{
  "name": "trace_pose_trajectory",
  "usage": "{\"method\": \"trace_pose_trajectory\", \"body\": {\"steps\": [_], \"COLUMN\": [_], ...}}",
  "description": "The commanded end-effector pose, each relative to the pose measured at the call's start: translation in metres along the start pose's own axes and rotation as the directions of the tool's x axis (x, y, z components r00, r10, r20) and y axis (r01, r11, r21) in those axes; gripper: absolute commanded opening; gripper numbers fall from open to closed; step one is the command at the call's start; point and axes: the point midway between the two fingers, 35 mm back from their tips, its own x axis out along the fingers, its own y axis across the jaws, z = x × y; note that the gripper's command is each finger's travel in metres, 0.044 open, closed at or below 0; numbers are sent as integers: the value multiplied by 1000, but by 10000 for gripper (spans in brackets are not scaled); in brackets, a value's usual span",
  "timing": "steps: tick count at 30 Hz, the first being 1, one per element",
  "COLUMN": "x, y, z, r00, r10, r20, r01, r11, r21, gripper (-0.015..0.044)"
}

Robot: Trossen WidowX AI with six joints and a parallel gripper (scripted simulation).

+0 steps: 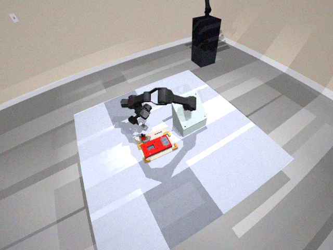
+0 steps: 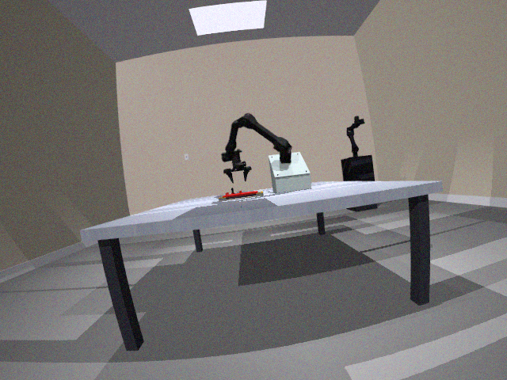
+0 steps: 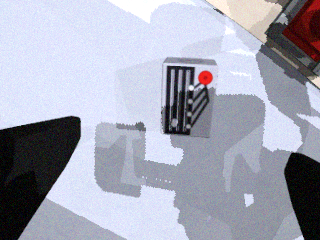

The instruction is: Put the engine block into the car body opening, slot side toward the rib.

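Observation:
The engine block [image 1: 144,126] [image 3: 189,100] is a small grey box, striped black on top with a red dot. It lies on the table beside the cream base plate. The car body [image 1: 157,144] [image 2: 245,194] is a flat red piece between yellow corner brackets on that plate. Its opening [image 1: 151,147] looks empty; the rib cannot be made out. My gripper [image 1: 142,121] [image 2: 239,180] [image 3: 184,144] is open and empty, pointing down above the engine block. In the wrist view the block lies between the fingers' sides, slightly farther up the picture than the tips, untouched.
A small red part with a black knob [image 1: 143,137] stands in a grey holder on the cream base plate [image 1: 161,130] [image 3: 240,12], close to the block. The pale green slanted arm base [image 1: 193,118] [image 2: 292,182] stands right of the plate. Shadows cross the table.

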Motion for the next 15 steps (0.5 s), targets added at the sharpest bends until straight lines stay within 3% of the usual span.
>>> {"method": "trace_pose_trajectory", "body": {"steps": [1,7,11,15], "x": [-4,-3,29,31], "y": [-2,2,1,1], "z": [-1,-3,-2,-2], "r00": [1000,1000,1000,1000], "r10": [-16,-17,-18,-18], "r20": [20,21,22,23], "r01": [18,19,20,20], "r11": [996,995,995,995], "r21": [-92,-98,-98,-98], "gripper": [440,440,440,440]}}
